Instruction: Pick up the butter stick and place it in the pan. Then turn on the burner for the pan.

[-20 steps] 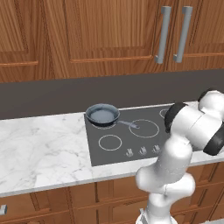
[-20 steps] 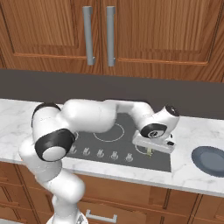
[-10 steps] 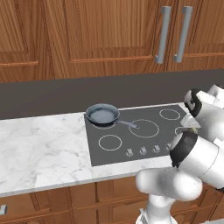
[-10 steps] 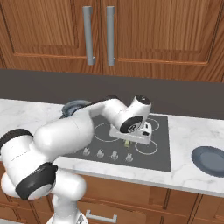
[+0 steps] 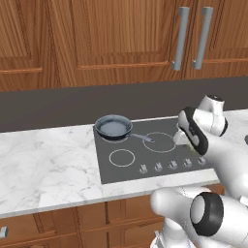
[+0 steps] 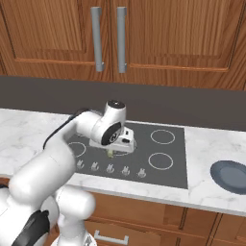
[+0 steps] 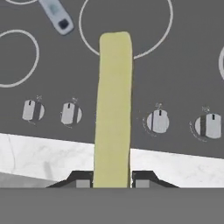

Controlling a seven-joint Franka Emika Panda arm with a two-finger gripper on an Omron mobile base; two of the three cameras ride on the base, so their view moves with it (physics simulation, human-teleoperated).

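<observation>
My gripper [image 7: 112, 180] is shut on the butter stick [image 7: 113, 105], a pale yellow oblong that runs up the hand view between the two dark fingertips. It hangs over the front of the dark cooktop [image 7: 52, 87], above the row of knobs [image 7: 158, 121]. In the right base view the gripper [image 6: 112, 150] points down with the butter stick [image 6: 111, 154] under it, above the front middle of the cooktop. The pan [image 5: 114, 127] sits at the cooktop's back left, its handle [image 5: 142, 138] pointing right. The burner lies under the pan and is hidden by it.
A wide white ring [image 7: 127, 30] and a smaller ring [image 7: 15, 57] are marked on the glass. The pan handle's end [image 7: 57, 15] shows at the top of the hand view. A dark plate [image 6: 232, 176] rests on the marble counter [image 5: 48, 164] right of the cooktop. Wooden cabinets [image 5: 121, 38] hang above.
The arm has swung left across the cooktop, from its right edge to its middle, with the butter stick still in the gripper.
</observation>
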